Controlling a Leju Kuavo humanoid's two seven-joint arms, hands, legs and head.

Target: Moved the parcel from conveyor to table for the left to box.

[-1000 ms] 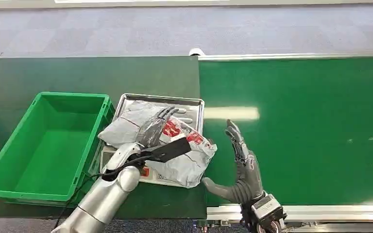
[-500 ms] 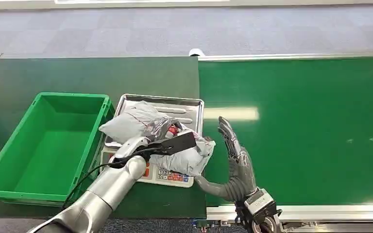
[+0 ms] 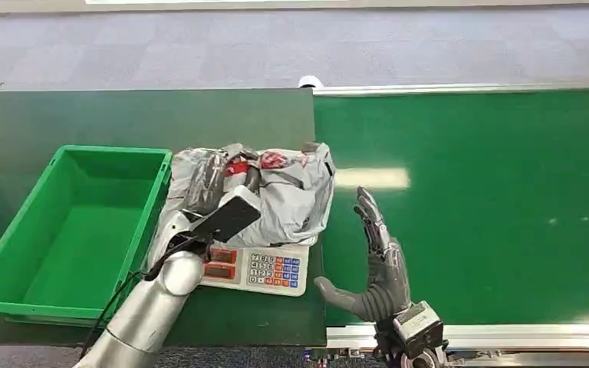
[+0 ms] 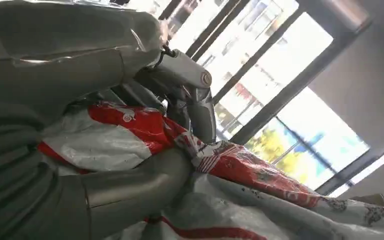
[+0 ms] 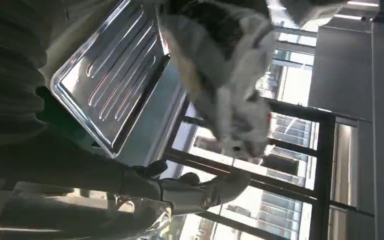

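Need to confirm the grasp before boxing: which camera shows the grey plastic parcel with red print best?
Head view: the whole grey plastic parcel with red print is visible, gripped by the left hand above the scale. The left wrist view gives a close-up of its crumpled red-and-white film; the right wrist view shows it blurred.

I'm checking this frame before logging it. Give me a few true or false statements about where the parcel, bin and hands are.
1. The left robot hand grips the parcel. True.
2. The parcel lies inside the green bin. False: the bin holds nothing; the parcel is held up above the scale beside it.
3. The right robot hand holds the parcel too. False: it is open, fingers apart, over the conveyor, clear of the parcel.
4. The scale sits on the dark table between bin and conveyor. True.
5. Another parcel waits on the conveyor. False: the visible belt is bare.
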